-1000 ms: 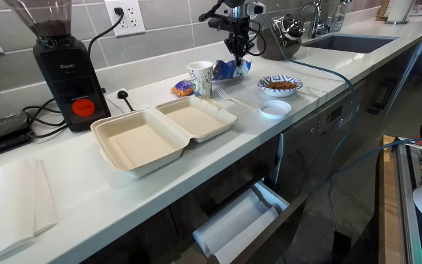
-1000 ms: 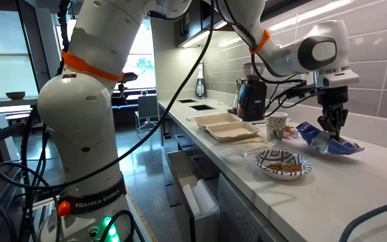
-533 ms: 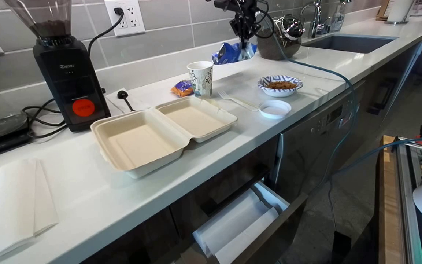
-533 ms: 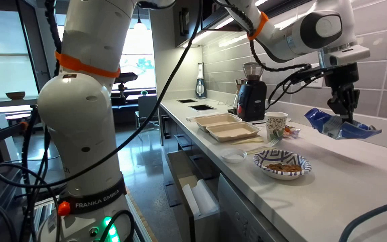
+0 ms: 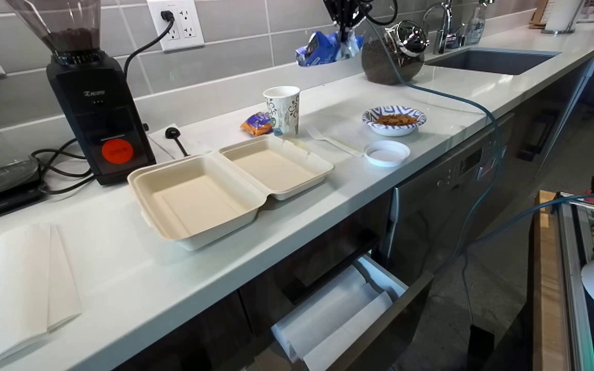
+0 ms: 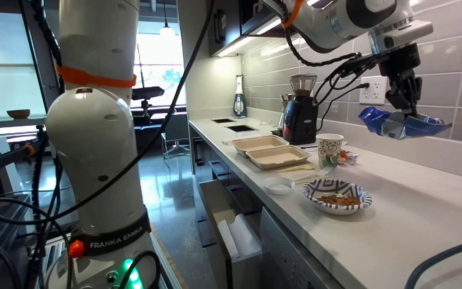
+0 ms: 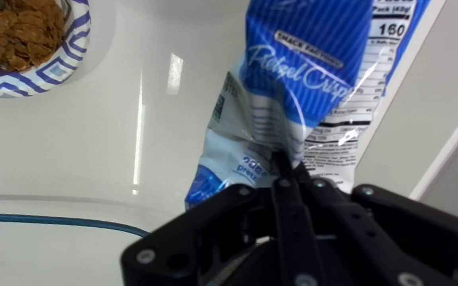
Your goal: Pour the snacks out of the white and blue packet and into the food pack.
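Observation:
The white and blue packet [image 5: 323,50] is crumpled and lies roughly level in the air above the counter near the back wall. It also shows in an exterior view [image 6: 391,124] and in the wrist view [image 7: 316,87]. My gripper [image 7: 290,161] is shut on a pinched fold in the middle of the packet, from above; an exterior view shows the gripper [image 6: 409,114] too. The snacks are hidden; the packet's inside does not show. The food pack [image 5: 194,196] lies open on the counter with both halves bare. It also shows in an exterior view [image 6: 277,156], well away from the packet.
A paper cup [image 5: 284,111] and a small purple-orange packet [image 5: 257,124] stand behind the food pack. A patterned bowl [image 6: 335,184] holds brown flakes. A small white dish [image 5: 387,153], a fork [image 5: 335,141], a grinder [image 5: 103,113] and a glass jar [image 5: 392,59] are near.
My gripper has lifted the packet off the counter beside the cup and raised it steadily. The packet has tilted slightly. The other things have not moved.

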Controlling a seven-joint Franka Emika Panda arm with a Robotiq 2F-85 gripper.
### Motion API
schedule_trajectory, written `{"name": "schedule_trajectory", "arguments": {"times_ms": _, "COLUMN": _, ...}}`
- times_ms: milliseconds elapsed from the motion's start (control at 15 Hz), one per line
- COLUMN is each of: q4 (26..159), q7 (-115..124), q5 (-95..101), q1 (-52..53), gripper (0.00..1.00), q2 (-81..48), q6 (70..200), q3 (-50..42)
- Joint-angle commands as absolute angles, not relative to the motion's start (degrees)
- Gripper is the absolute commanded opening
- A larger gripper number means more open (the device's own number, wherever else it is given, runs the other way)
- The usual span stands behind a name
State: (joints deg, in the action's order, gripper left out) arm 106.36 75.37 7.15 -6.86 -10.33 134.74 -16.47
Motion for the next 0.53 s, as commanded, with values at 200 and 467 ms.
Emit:
{"name": "schedule_trajectory", "arguments": {"times_ms": 200, "q4": 115.23, "q7": 75.67, "q5": 10.60, "q1": -6.01, "gripper": 0.00, "q2": 0.30, "q6": 137.12, "q3": -12.38}}
{"name": "schedule_trajectory", "arguments": {"times_ms": 467, "q4": 119.12, "q7": 74.97, "q5": 12.58, "q1": -5.92, "gripper": 0.00, "q2": 4.25, "q6": 139.59, "q3": -9.03}}
